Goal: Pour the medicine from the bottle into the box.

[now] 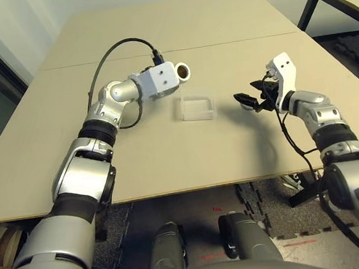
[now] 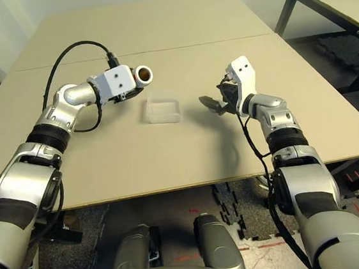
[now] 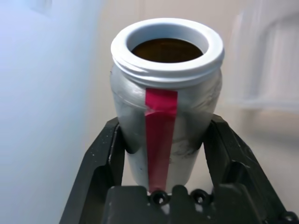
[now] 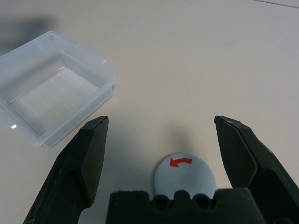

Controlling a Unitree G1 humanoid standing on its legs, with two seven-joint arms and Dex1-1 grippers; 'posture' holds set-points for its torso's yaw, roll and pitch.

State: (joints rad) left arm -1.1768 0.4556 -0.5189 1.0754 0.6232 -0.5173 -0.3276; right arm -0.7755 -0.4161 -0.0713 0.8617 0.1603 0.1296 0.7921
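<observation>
Item, bottle (image 3: 166, 126): I hold it clamped between the left jaws, body gripped at the sides, red stripe toward the wrist camera, mouth uncapped and dark inside. From the head view the left gripper (image 1: 172, 77) carries it nearly level, above the desk (image 1: 170, 167), mouth pointing toward my right. Item, box (image 1: 196, 107): clear, shallow, sitting on the desk just below and slightly ahead of the bottle's mouth, nothing visible inside it. Item, cap (image 4: 185, 175): a grey disc with a red arrow lying on the desk between the right jaws, which stand wide apart and grip nothing; the right gripper (image 1: 250, 99) hovers low, with the box near its tips on the side toward the left arm. Step in hand, as I judge it: bottle open, brought to the box, pour about to begin. Next move calls for setting the mouth squarely over the box's middle, then rolling the left wrist further so the mouth dips below level, slowly, lest contents overshoot the low wall.
</observation>
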